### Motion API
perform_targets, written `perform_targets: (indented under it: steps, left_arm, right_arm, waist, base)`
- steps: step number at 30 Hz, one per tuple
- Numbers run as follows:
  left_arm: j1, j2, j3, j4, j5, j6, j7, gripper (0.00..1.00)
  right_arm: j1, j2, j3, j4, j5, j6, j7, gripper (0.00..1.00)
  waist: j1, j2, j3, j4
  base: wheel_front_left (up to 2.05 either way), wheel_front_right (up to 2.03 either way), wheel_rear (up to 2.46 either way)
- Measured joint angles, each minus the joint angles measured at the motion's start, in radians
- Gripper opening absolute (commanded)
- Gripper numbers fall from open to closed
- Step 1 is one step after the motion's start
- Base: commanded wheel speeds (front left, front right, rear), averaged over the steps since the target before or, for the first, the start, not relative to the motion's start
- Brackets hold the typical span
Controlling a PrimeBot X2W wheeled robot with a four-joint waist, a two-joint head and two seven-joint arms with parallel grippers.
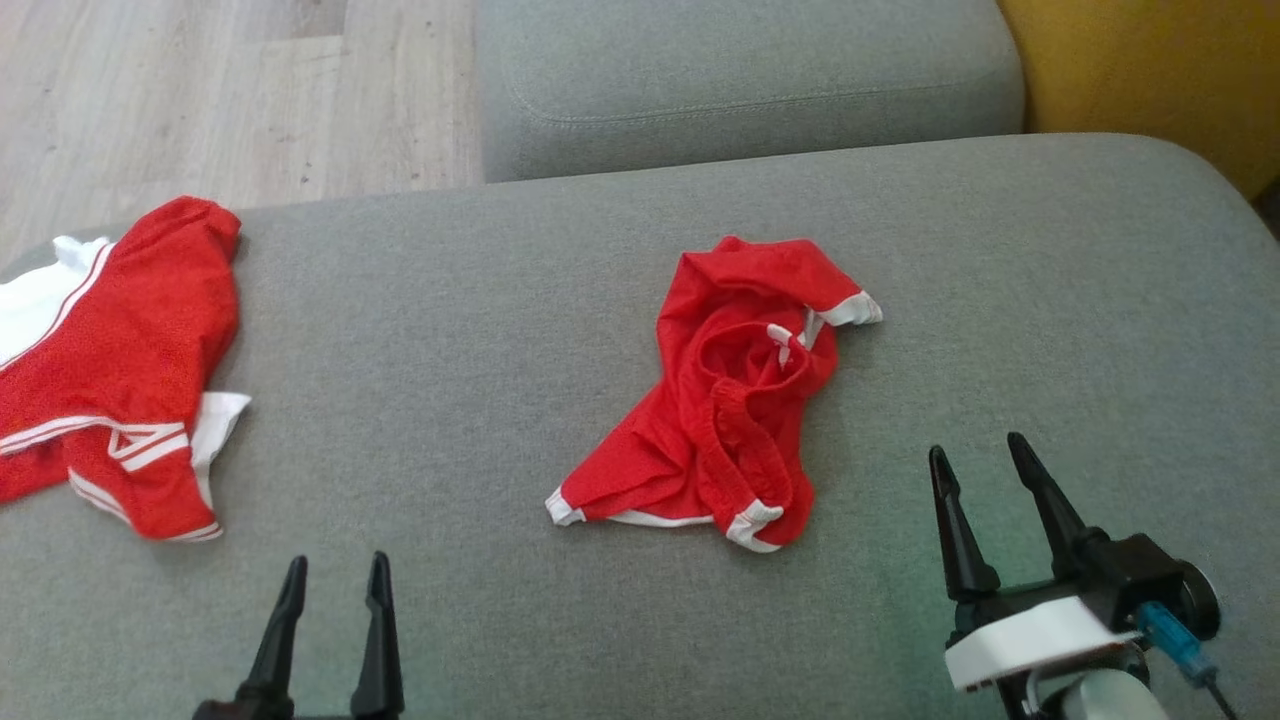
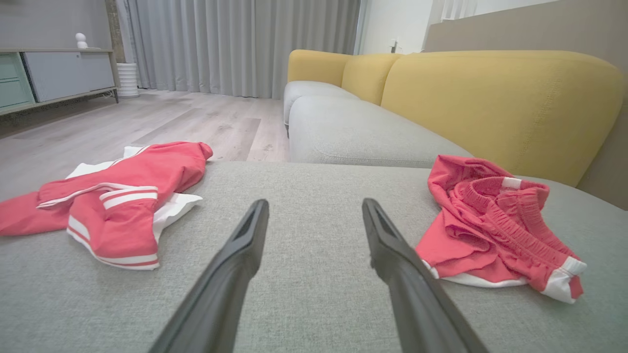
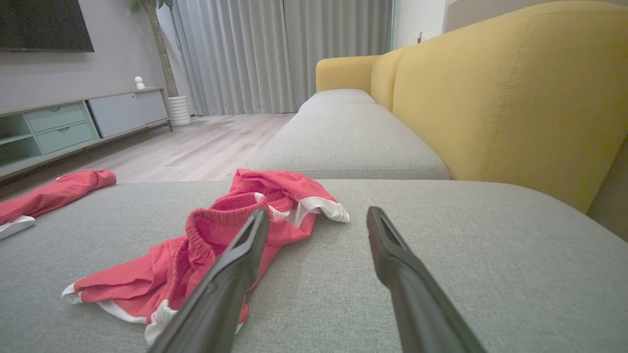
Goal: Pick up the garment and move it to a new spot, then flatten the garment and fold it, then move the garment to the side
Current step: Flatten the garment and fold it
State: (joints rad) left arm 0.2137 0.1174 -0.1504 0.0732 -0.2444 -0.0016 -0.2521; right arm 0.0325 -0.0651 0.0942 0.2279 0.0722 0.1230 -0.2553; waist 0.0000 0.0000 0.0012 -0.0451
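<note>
Near left, at the bottom edge of the head view: left gripper (image 1: 338, 558), fingers apart, nothing between them, clear of any cloth, over bare grey seat cushion (image 1: 450, 330).

Near right, slightly farther in than the left one: right gripper (image 1: 976, 445), fingers apart too, empty, tips pointing away. White wrist housing (image 1: 1030, 640) behind the fingers, small blue fitting (image 1: 1170, 635) on its right side.

Middle of the cushion, just far-left of the right gripper: red shorts (image 1: 730, 410), crumpled in a heap, not flattened, not folded. Elastic waistband bunched up and open toward the top. White hem trim at the near-left corner, along the near edge and at the far-right corner. Apart from both grippers. In the right wrist view, left finger drawn across the heap, no contact visible.

Left end of the same cushion: red and white jersey (image 1: 110, 370), rumpled, white stripes on the sleeve, partly cut off by the left edge of the head view, well apart from the shorts.

Farther: second grey cushion (image 1: 740, 80) butted against the far edge, yellow backrest (image 1: 1150, 70) along the right, pale wood floor (image 1: 200, 90) at far left.

Farthest, in the right wrist view: grey curtains (image 3: 274, 54), low cabinet with green drawers (image 3: 59, 127), white ribbed pot (image 3: 179, 110), dark TV screen (image 3: 44, 24).
</note>
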Motion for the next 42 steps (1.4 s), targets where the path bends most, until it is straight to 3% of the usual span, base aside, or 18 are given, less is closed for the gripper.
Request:
perform_targets:
  steps: [16,42]
  left_arm:
    - [0.000,-0.046,0.090,0.034,0.061,-0.079,0.000,1.00]
    - [0.000,-0.061,0.112,0.034,0.089,-0.094,0.000,1.00]
  right_arm:
    - [0.000,0.011,0.003,0.012,0.009,0.000,0.000,1.00]
    - [-0.002,0.015,0.019,0.013,0.015,0.000,0.000,1.00]
  waist:
    - [0.0000,0.0000,-0.001,-0.020]
    - [0.0000,0.0000,0.003,-0.035]
  base:
    - [0.00,0.00,0.00]
    - [0.00,0.00,0.00]
